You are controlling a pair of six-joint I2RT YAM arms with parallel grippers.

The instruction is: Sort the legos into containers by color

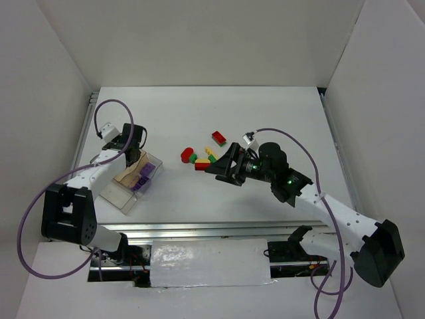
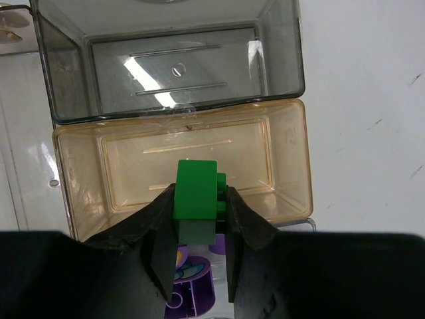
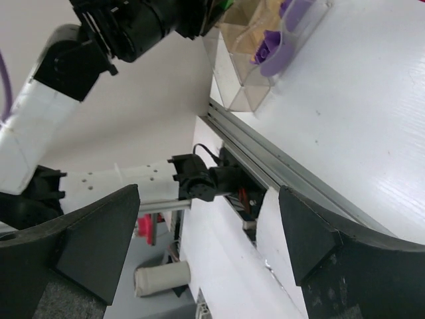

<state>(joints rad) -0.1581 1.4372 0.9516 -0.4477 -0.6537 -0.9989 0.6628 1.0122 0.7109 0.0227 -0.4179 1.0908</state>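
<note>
My left gripper (image 2: 197, 226) is shut on a green lego (image 2: 196, 189) and holds it over the brownish compartment (image 2: 279, 166) of the clear tray (image 1: 123, 197). The compartment beyond it (image 2: 179, 63) is clear and bare. Purple legos (image 2: 189, 286) lie in the compartment under my fingers and also show in the top view (image 1: 141, 181). My right gripper (image 1: 220, 166) is open and empty, tilted on its side just right of the loose legos: a red brick (image 1: 218, 137), a red rounded one (image 1: 186, 155), a yellow one (image 1: 211, 153) and a green and yellow cluster (image 1: 200, 162).
White walls enclose the table on three sides. A metal rail (image 1: 199, 229) runs along the near edge. The right wrist view looks past the table edge at the tray (image 3: 249, 66) and the left arm (image 3: 126, 30).
</note>
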